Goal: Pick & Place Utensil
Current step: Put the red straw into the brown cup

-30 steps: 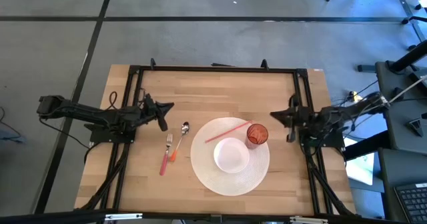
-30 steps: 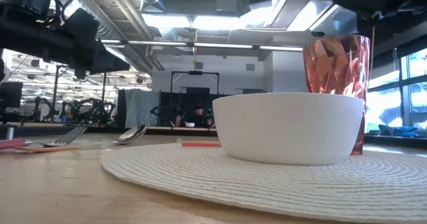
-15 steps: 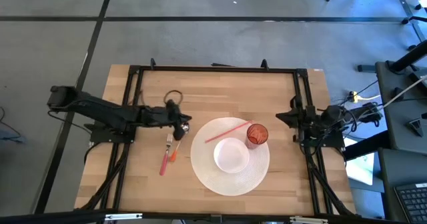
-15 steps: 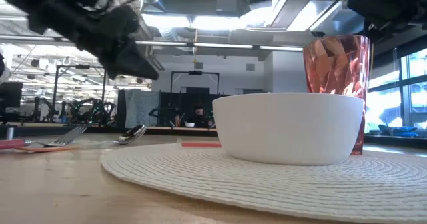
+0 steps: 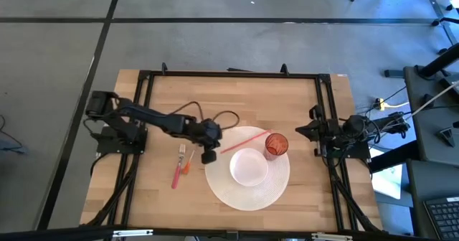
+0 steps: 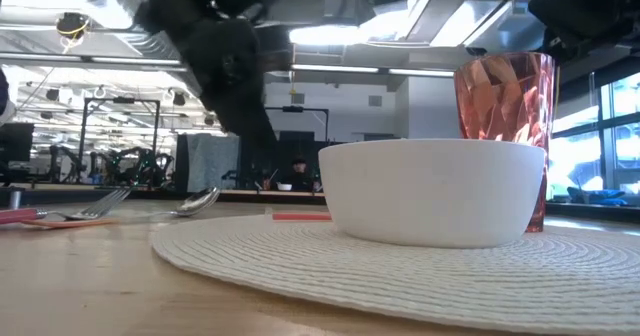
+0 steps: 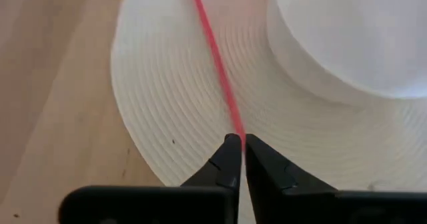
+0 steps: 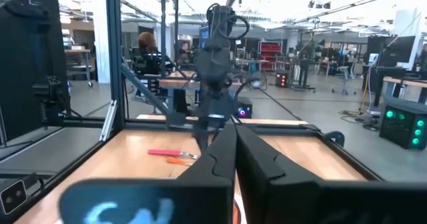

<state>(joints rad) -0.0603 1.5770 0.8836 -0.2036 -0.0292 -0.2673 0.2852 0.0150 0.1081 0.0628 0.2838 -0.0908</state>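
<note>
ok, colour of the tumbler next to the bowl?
Translucent red tumbler, faceted; low view shows it best.

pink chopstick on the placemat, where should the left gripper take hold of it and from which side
Grip the pink chopstick at its bare lower end, where it lies flat on the white placemat, clear of the white bowl and red cup. Come straight down from above, fingers across its thin shaft. The left gripper is already over that end, fingers nearly shut.
</note>
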